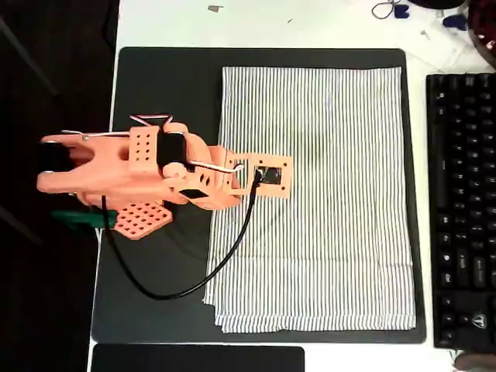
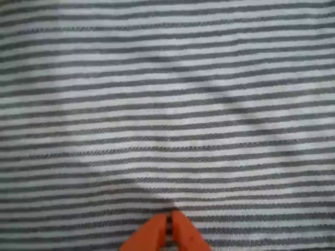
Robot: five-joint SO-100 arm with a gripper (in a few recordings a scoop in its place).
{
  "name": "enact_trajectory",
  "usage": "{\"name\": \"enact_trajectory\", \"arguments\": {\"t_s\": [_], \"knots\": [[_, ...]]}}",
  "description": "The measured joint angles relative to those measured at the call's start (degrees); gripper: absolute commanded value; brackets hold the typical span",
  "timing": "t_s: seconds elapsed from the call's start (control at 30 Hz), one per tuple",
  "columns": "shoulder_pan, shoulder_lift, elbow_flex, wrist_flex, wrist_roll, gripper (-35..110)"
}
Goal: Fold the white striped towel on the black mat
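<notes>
The towel (image 1: pixel 325 194) lies spread flat on the mat (image 1: pixel 167 93), unfolded (one layer, slight wrinkles). The jaws (image 2: pixel 168 230), pressed together, hover over the towel's left-middle. No fold made; all folding remains.

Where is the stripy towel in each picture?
Overhead view: the white striped towel lies flat on the right part of the black mat, under the front of the orange arm.
Wrist view: the towel covers the picture, stripes running sideways.
Shared landmark: the orange gripper, its jaws together at the bottom middle of the wrist view.
</notes>
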Motion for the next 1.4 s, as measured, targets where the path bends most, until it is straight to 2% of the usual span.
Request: {"name": "enact_trajectory", "arguments": {"t_s": [0.67, 0.9, 1.4], "knots": [[-1.76, -16.52, -13.36, 2.02, -2.20, 0], [-4.04, -23.91, -21.09, 4.31, 0.79, 0], [-18.54, -37.79, -38.06, 7.65, 14.15, 0]]}}
